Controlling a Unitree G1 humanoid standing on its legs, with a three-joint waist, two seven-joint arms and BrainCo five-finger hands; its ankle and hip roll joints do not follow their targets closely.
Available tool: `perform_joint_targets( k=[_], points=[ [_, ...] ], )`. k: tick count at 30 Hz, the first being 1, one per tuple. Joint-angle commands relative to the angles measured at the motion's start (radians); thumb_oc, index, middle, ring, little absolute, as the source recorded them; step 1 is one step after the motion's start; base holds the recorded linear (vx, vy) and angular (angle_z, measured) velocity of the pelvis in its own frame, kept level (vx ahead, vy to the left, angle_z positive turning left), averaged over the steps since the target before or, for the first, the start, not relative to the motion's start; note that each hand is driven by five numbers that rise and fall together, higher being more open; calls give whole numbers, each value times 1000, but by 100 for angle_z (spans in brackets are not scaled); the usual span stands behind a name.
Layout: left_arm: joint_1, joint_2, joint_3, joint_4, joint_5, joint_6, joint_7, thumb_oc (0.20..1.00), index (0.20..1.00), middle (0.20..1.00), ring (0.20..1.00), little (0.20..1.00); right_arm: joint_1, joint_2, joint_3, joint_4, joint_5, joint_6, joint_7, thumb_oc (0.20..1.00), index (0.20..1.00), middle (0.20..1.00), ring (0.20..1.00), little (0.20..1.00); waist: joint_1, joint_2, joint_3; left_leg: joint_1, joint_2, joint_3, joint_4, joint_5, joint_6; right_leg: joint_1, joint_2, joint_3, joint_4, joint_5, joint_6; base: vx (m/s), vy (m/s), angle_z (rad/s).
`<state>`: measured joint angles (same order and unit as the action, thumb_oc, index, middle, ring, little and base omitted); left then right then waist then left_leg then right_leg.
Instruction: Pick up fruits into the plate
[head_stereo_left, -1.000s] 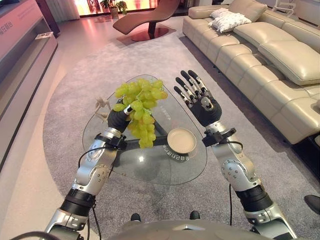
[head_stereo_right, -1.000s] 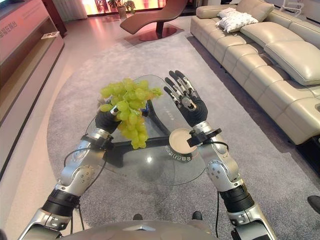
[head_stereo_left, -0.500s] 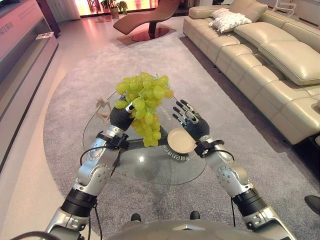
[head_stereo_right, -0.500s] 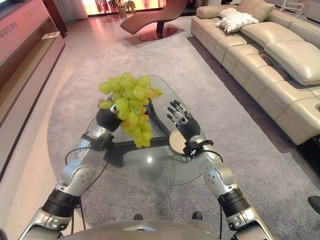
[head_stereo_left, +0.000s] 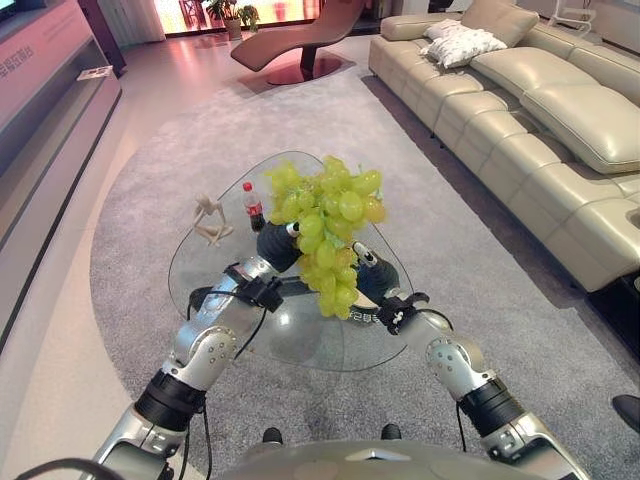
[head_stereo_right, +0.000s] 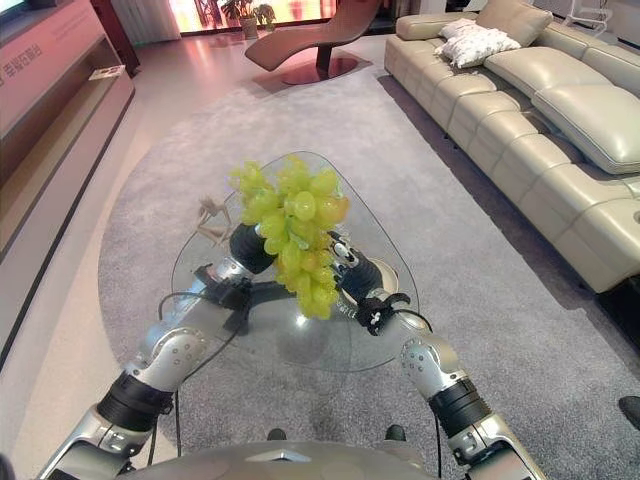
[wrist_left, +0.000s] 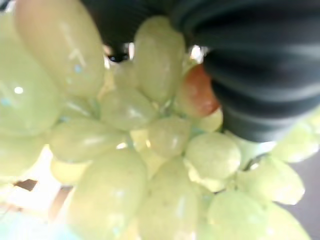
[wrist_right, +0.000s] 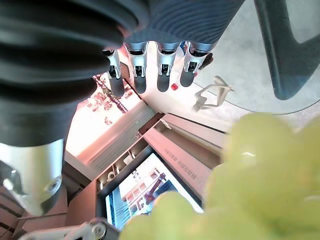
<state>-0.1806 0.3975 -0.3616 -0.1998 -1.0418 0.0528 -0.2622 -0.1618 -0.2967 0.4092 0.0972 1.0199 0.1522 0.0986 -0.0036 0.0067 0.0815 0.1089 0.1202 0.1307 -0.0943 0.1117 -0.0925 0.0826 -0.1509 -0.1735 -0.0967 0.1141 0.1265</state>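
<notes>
A big bunch of green grapes (head_stereo_left: 328, 225) hangs above the right half of the glass table (head_stereo_left: 205, 300), with my left hand (head_stereo_left: 273, 245) shut on its top. In the left wrist view the grapes (wrist_left: 150, 165) press close against the hand's dark cover (wrist_left: 260, 65). My right hand (head_stereo_left: 373, 279) hovers just right of and behind the bunch, where the small plate stood. Its fingers (wrist_right: 150, 75) are straight and hold nothing, and grapes (wrist_right: 260, 165) show beside them. The bunch and the right hand hide the plate.
A small cola bottle (head_stereo_left: 251, 203) and a pale wooden figurine (head_stereo_left: 210, 220) stand on the table's far left part. A beige sofa (head_stereo_left: 560, 130) runs along the right. A brown lounge chair (head_stereo_left: 290, 40) sits far back on the grey rug.
My left hand has carried the grapes to the right, over the plate's place. My right hand has come down from a raised spread pose to beside the bunch.
</notes>
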Motion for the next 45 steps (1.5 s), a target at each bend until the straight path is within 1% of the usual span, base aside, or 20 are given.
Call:
perform_joint_targets(
  k=[1, 2, 4, 7, 8, 11, 13, 17, 21, 29, 37, 45],
  points=[
    [-91, -30, -4, 3, -58, -11, -21, 200, 200, 200, 200, 200, -90, 29, -12, -59, 91, -9, 70, 1000, 1000, 1000, 1000, 1000, 9, -15, -9, 35, -18, -9, 17, -159, 18, 68, -18, -53, 53, -132, 8, 0, 0, 0],
    [-86, -30, -5, 6, -60, -9, -27, 200, 200, 200, 200, 200, -93, 26, -14, -69, 122, 6, 81, 1000, 1000, 1000, 1000, 1000, 10, -15, -7, 36, -18, -8, 18, -159, 18, 68, -18, -52, 53, -132, 8, 0, 0, 0],
    [-67, -30, -3, 18, -63, 6, -50, 200, 200, 200, 200, 200, -86, 31, -14, -109, 269, 70, 154, 1000, 1000, 1000, 1000, 1000, 11, -15, -2, 38, -16, -7, 19, -159, 20, 70, -17, -51, 54, -131, 7, 0, 0, 0],
    [-62, -32, -9, 22, -60, 18, -53, 200, 200, 200, 200, 200, -86, 37, -3, -152, 337, 114, 215, 1000, 1000, 1000, 1000, 1000, 15, -18, -1, 38, -16, -7, 19, -160, 20, 73, -17, -52, 53, -132, 9, 0, 0, 0],
    [-65, -30, -14, 26, -65, 21, -50, 200, 200, 200, 200, 200, -87, 35, 4, -165, 344, 133, 249, 1000, 1000, 1000, 1000, 1000, 16, -19, -2, 36, -16, -7, 19, -160, 20, 73, -17, -52, 52, -132, 9, 0, 0, 0],
    [-77, -32, -26, 37, -62, 18, -41, 200, 200, 200, 200, 200, -98, 26, 29, -198, 343, 168, 303, 1000, 1000, 1000, 1000, 1000, 17, -21, -5, 34, -15, -8, 21, -160, 18, 71, -18, -52, 53, -132, 11, 0, 0, 0],
    [-86, -30, -30, 45, -63, 8, -27, 200, 200, 200, 200, 200, -109, 15, 49, -222, 334, 212, 335, 1000, 1000, 1000, 1000, 1000, 17, -22, -5, 32, -15, -11, 20, -160, 18, 70, -17, -51, 53, -134, 11, 0, 0, 0],
    [-102, -21, -25, 56, -49, -21, 0, 200, 200, 200, 200, 200, -109, -3, 87, -254, 311, 271, 360, 1000, 1000, 1000, 1000, 1000, 16, -26, -10, 36, -16, -14, 18, -160, 19, 76, -16, -47, 51, -137, 9, 0, 0, 0],
    [-120, -1, -16, 60, -51, -56, 27, 200, 200, 200, 200, 200, -96, -29, 114, -265, 284, 314, 393, 1000, 1000, 1000, 1000, 1000, 13, -28, -15, 37, -15, -14, 18, -158, 17, 77, -15, -46, 53, -139, 9, 0, 0, 0],
    [-147, 20, 11, 53, -57, -106, 52, 200, 200, 200, 200, 200, -78, -51, 129, -254, 248, 359, 435, 1000, 1000, 1000, 1000, 1000, 7, -29, -17, 35, -15, -17, 18, -150, 13, 77, -12, -41, 56, -140, 6, 0, 0, 0],
    [-157, 11, 27, 44, -77, -121, 79, 200, 200, 200, 200, 200, -70, -41, 133, -240, 211, 378, 451, 1000, 1000, 1000, 1000, 1000, 3, -30, -17, 34, -17, -20, 21, -149, 14, 76, -11, -35, 62, -143, 3, 0, 0, 0],
    [-153, -9, 23, 51, -78, -115, 112, 200, 200, 200, 200, 200, -77, -30, 151, -243, 185, 368, 463, 1000, 1000, 1000, 1000, 1000, 4, -31, -15, 32, -19, -23, 24, -150, 15, 74, -10, -32, 64, -144, 1, 0, 0, 0]
  ],
)
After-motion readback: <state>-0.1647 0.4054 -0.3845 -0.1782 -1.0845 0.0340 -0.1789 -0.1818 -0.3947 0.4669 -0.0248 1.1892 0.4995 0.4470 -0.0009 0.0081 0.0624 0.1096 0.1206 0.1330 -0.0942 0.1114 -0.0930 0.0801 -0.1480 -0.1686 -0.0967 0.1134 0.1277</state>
